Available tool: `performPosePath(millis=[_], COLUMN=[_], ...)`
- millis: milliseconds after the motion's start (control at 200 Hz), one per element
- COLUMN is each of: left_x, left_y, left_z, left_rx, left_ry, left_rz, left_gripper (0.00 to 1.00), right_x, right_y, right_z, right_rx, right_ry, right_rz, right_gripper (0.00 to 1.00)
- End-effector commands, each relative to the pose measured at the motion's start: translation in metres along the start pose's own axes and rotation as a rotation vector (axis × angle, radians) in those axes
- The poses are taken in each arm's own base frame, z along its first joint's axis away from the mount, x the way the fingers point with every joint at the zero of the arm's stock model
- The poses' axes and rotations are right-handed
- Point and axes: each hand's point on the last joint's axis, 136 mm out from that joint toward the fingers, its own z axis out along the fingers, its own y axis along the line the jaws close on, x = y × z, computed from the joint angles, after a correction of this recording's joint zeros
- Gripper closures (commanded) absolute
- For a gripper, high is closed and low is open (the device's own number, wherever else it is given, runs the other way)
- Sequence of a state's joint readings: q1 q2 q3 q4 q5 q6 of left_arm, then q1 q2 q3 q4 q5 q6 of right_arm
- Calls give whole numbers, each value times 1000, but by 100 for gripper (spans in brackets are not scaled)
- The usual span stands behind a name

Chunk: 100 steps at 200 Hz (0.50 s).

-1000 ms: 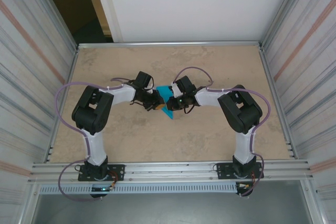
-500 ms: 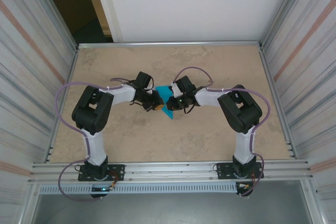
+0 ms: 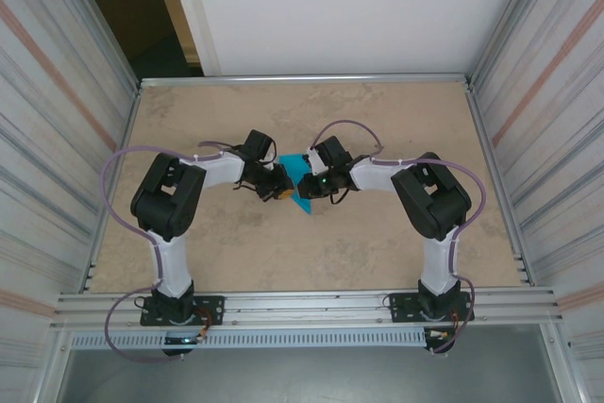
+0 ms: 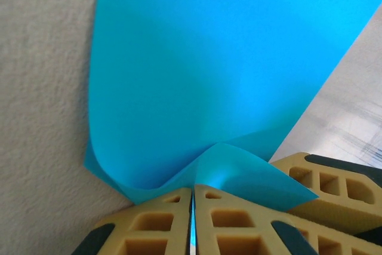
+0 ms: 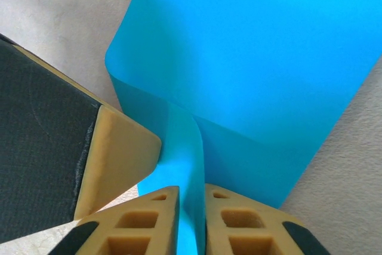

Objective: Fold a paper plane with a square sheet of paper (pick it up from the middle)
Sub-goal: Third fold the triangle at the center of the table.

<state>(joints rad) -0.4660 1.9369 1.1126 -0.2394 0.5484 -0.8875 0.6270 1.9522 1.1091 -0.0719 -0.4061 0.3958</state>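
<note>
The paper (image 4: 209, 58) lies mid-table (image 3: 396, 120), partly creased, with both grippers meeting over it. The left gripper (image 4: 193, 190) is clamped on a lifted edge. The right gripper (image 5: 192, 190) stands narrow around a raised ridge, though I cannot tell whether it truly grips. To crease well, I judge one side should anchor the sheet while the other presses along the fold without tugging.
</note>
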Motion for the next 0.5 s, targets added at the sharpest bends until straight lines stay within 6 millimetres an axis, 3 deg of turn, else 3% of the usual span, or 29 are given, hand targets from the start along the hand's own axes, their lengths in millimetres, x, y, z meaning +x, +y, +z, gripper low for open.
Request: performPosePath(millis=[0, 205, 326, 496], left_x=[7, 8, 8, 8], left_y=[32, 38, 38, 38], left_z=[10, 12, 11, 11], left_rx=[-104, -110, -109, -107], left_ry=[22, 23, 23, 19], left_rz=[-44, -52, -51, -56], left_gripper=[89, 90, 90, 90], right_x=[8, -7, -6, 3], right_y=[-14, -14, -12, 13], right_z=[-8, -39, -46, -39], right_rx=[64, 82, 74, -2], right_ry=[26, -53, -55, -11], right_rz=[66, 112, 123, 101], right_gripper=[76, 63, 64, 73])
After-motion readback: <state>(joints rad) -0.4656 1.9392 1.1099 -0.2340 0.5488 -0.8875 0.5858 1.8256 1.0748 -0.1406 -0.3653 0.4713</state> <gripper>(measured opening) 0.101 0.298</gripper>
